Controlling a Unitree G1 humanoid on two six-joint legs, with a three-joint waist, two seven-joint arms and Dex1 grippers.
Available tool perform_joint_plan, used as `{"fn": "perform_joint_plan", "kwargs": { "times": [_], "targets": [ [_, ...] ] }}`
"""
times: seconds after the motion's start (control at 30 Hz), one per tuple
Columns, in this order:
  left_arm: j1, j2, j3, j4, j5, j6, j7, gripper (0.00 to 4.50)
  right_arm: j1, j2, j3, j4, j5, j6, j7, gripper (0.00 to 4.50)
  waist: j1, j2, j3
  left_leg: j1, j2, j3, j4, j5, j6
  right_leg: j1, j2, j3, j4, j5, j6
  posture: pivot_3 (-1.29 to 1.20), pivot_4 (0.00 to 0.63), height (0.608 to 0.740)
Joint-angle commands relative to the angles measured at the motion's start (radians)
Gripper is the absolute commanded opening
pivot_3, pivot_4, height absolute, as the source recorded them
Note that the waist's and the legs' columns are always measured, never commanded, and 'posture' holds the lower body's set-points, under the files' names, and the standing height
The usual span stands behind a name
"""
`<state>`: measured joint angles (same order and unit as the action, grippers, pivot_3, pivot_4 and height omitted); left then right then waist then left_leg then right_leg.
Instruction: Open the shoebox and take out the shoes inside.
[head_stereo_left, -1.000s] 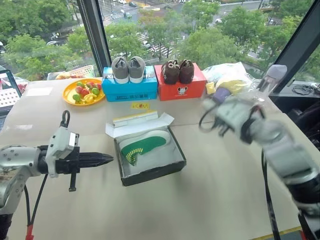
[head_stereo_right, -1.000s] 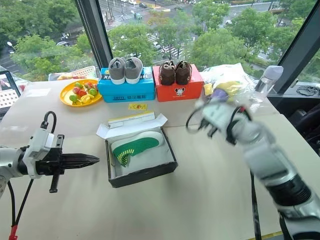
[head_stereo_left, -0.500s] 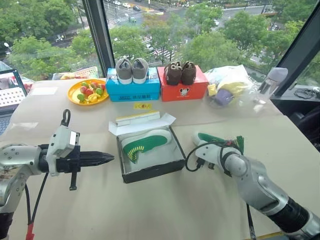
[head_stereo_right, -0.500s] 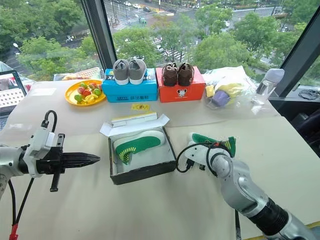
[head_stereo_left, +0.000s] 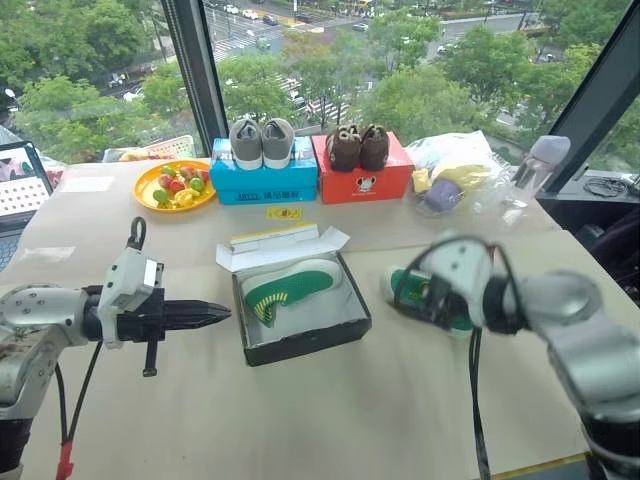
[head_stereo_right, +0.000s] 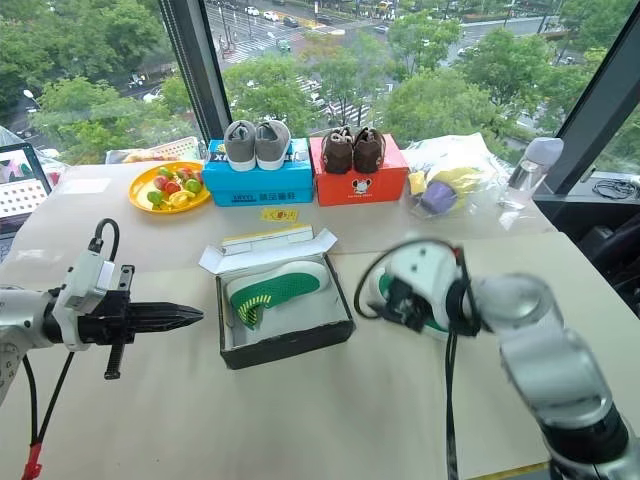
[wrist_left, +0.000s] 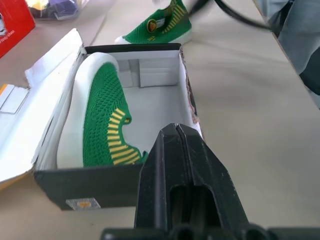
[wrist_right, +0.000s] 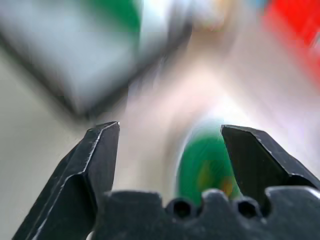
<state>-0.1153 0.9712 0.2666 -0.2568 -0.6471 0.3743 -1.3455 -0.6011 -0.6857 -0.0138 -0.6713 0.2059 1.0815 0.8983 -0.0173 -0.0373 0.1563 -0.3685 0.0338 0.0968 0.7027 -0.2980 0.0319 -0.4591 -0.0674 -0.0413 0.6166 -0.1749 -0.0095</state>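
Windows with trees and a street beyond stand behind a tan table (head_stereo_left: 330, 420). On the table the shoebox (head_stereo_left: 300, 312) sits open, black-sided and white inside, its flaps folded back toward the window. One green shoe (head_stereo_left: 288, 285) lies in it on its side, white sole toward the far wall, yellow stripes toward the near left corner. A second green shoe (wrist_left: 161, 27) rests on the table just beside the box's right side, outside it.

Along the window edge a blue box (head_stereo_left: 263, 178) carries a grey pair (head_stereo_left: 260, 142) on its lid, and a red box (head_stereo_left: 362, 175) beside it carries a brown pair (head_stereo_left: 359, 145). A yellow plate (head_stereo_left: 176, 186) of fruit sits to the left of the blue box; a clear bag (head_stereo_left: 455, 172) and a bottle (head_stereo_left: 532, 170) lie to the right of the red one.

Left pincer (head_stereo_left: 222, 315): fingers pressed together, held roughly level above the table, pointing rightward at the box's left side, apart from it, holding nothing.

Right pincer (wrist_right: 167, 150): fingers spread wide, nothing between them, above the table to the right of the box, with the loose shoe below it. The arm is motion-blurred.
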Motion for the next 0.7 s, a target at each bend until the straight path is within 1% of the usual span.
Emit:
{"fn": "perform_joint_plan", "kwargs": {
  "times": [0.03, 0.13, 0.17, 0.2, 0.4, 0.53, 0.7],
  "targets": [
    [-0.013, -0.001, 0.013, -0.016, -0.004, -0.009, 0.008, 0.0, -0.141, 0.102, 0.045, 0.178, 0.037, -0.078, -0.049, 3.87, 0.001, 0.0, 0.0, 0.0, 0.0, 0.0, 0.0, 0.0, 0.0, 0.0, 0.0, 0.0, 0.0, 0.0, -0.001, 0.0, 0.15, 0.731],
    [-0.007, 0.004, 0.017, -0.024, -0.008, -0.002, 0.012, 0.0, -0.162, 0.149, 0.168, 0.316, -0.018, -0.192, -0.065, 3.87, 0.007, 0.0, 0.0, 0.0, 0.0, 0.0, -0.002, 0.001, -0.001, 0.0, 0.0, -0.001, 0.0, 0.001, -0.002, 0.0, 0.15, 0.731],
    [-0.003, 0.007, 0.02, -0.028, -0.011, 0.003, 0.012, 0.0, -0.17, 0.169, 0.192, 0.364, -0.026, -0.225, -0.07, 3.87, 0.007, 0.0, 0.0, 0.0, 0.0, 0.0, -0.002, 0.001, -0.001, 0.0, 0.0, -0.002, 0.0, 0.003, -0.006, 0.0, 0.15, 0.731],
    [0.0, 0.009, 0.023, -0.031, -0.013, 0.007, 0.012, 0.0, -0.176, 0.18, 0.21, 0.402, -0.033, -0.253, -0.073, 3.87, 0.006, 0.0, 0.0, -0.001, -0.001, 0.0, -0.003, 0.001, -0.001, -0.001, 0.0, -0.002, -0.001, 0.005, -0.009, 0.0, 0.15, 0.731],
    [0.01, 0.014, 0.033, -0.041, -0.016, 0.013, 0.02, 0.0, -0.202, 0.219, 0.311, 0.61, -0.089, -0.416, -0.065, 3.87, 0.005, 0.0, 0.0, -0.005, -0.003, 0.001, -0.002, 0.0, -0.001, -0.002, -0.002, -0.001, -0.004, 0.004, -0.006, 0.0, 0.15, 0.731],
    [0.013, 0.015, 0.035, -0.044, -0.014, 0.013, 0.024, 0.0, -0.205, 0.234, 0.332, 0.665, -0.104, -0.46, -0.057, 3.87, 0.004, 0.0, 0.0, -0.005, -0.003, 0.001, -0.003, 0.0, -0.001, -0.002, -0.003, -0.001, -0.004, 0.003, -0.005, 0.0, 0.15, 0.731],
    [0.014, 0.015, 0.043, -0.041, -0.011, 0.01, 0.029, 0.0, -0.161, 0.234, 0.377, 0.641, -0.121, -0.464, -0.04, 3.87, 0.004, 0.0, 0.0, -0.005, -0.002, 0.0, -0.003, 0.0, 0.0, -0.002, -0.003, -0.002, -0.004, 0.003, -0.005, 0.0, 0.15, 0.731]
  ]
}}
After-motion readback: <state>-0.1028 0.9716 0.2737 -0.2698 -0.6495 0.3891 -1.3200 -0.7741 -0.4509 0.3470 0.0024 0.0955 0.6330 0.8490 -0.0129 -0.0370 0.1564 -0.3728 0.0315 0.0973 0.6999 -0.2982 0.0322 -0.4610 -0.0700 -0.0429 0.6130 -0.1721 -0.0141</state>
